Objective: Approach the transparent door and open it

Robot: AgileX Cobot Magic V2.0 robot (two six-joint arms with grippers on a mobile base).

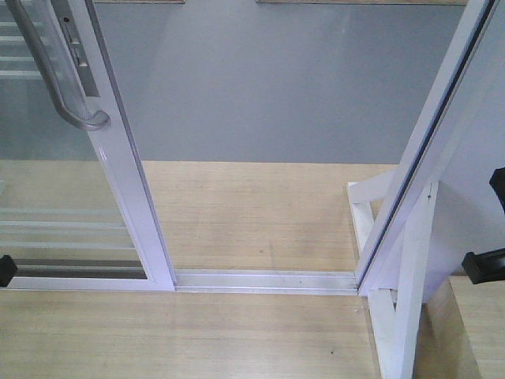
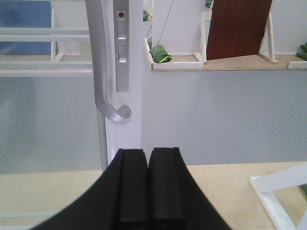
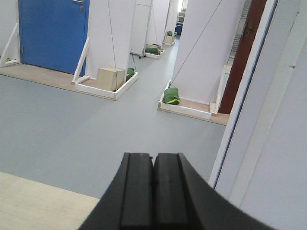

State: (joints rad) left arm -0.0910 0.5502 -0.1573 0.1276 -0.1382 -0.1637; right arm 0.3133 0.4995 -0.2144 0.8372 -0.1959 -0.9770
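Observation:
The transparent door [image 1: 55, 181] stands at the left, clear glass with thin white bars in a white frame. Its curved grey handle [image 1: 47, 71] and lock plate [image 1: 79, 47] sit on the right stile. Between that stile and the white door-frame post [image 1: 418, 174] there is an open gap over the floor track [image 1: 264, 280]. In the left wrist view, my left gripper [image 2: 148, 151] is shut and empty, below and right of the handle [image 2: 100, 76], apart from it, with the stile [image 2: 132, 129] straight ahead. My right gripper [image 3: 153, 155] is shut and empty, left of the post [image 3: 249, 105].
Grey floor [image 1: 268, 87] lies beyond the wooden platform [image 1: 237, 213]. The post's white support brace [image 1: 394, 316] stands at the right. Further off are a blue door [image 3: 53, 33], white panels with boxed bases [image 3: 110, 79], green bags [image 3: 171, 96] and a brown door [image 2: 240, 28].

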